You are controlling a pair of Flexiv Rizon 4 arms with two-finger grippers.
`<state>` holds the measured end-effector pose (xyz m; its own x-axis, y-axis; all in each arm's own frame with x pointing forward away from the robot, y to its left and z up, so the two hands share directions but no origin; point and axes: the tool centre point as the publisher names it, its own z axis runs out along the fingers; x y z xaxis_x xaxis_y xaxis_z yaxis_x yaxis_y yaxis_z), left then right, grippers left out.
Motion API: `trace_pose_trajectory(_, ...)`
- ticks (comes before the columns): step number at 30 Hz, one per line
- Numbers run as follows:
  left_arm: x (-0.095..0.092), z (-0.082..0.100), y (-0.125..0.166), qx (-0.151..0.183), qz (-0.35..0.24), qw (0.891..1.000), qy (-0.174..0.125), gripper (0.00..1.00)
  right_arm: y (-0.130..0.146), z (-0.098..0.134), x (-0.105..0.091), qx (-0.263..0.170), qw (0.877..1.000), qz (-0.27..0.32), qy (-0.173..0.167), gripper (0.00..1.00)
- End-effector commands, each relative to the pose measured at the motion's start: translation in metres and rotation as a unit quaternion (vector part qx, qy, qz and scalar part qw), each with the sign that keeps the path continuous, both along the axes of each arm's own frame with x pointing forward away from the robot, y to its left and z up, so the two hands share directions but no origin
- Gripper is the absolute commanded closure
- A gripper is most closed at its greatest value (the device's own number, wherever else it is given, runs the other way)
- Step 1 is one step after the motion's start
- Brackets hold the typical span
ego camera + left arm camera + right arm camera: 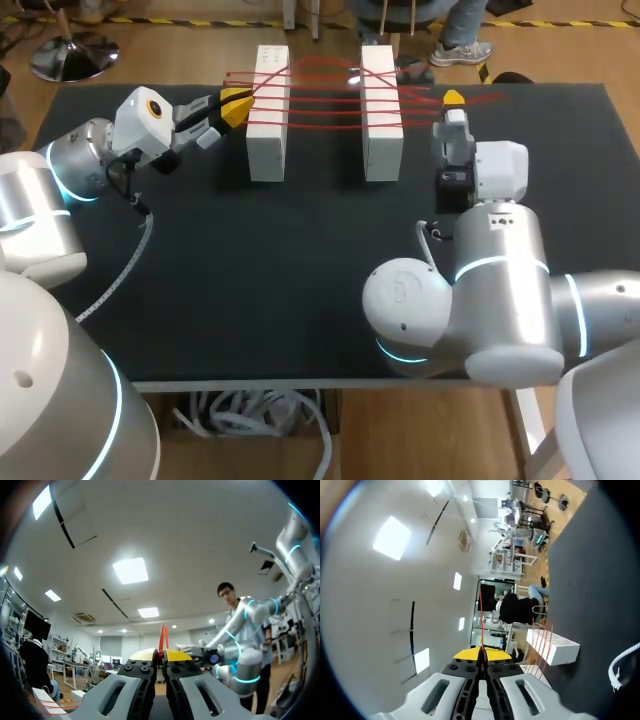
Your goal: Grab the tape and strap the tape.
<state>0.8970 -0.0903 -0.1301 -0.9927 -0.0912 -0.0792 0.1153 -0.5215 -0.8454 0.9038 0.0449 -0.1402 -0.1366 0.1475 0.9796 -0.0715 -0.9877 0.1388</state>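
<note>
The left gripper (161, 655) is seen with its yellow tips pressed together on a strand of the red tape (163, 636), which rises from between them. The right gripper (481, 656) is likewise clamped on a thin strand of it. In the head view, the tape is strung in several lines across the left white block (268, 120) and the right white block (381, 125), upper middle of the frame, on the black table (300, 270). One gripper is held just outside each block. Marks on the blocks' tops cannot be read.
</note>
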Motion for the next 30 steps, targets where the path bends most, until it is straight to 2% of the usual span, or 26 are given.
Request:
trace_pose_trajectory(1, -0.001, 0.001, -0.001, 0.001, 0.002, 1.000, 0.000, 1.00, 0.006, 0.007, 0.001, -0.038, 0.999, -0.007, -0.006, 1.00)
trace_pose_trajectory(12, -0.001, 0.001, -0.001, 0.001, 0.002, 1.000, 0.000, 1.00, 0.021, 0.016, -0.001, -0.075, 0.996, -0.030, -0.025, 1.00)
trace_pose_trajectory(18, -0.001, 0.001, -0.001, 0.001, 0.002, 1.000, 0.000, 1.00, 0.032, 0.020, -0.001, -0.069, 0.997, -0.013, -0.039, 1.00)
trace_pose_trajectory(25, -0.001, 0.001, -0.001, 0.001, 0.002, 1.000, 0.000, 1.00, 0.032, 0.020, -0.001, -0.069, 0.997, -0.013, -0.039, 1.00)
trace_pose_trajectory(30, 0.002, 0.007, 0.005, 0.067, -0.009, 0.998, -0.003, 1.00, 0.032, 0.020, -0.001, -0.069, 0.997, -0.013, -0.039, 1.00)
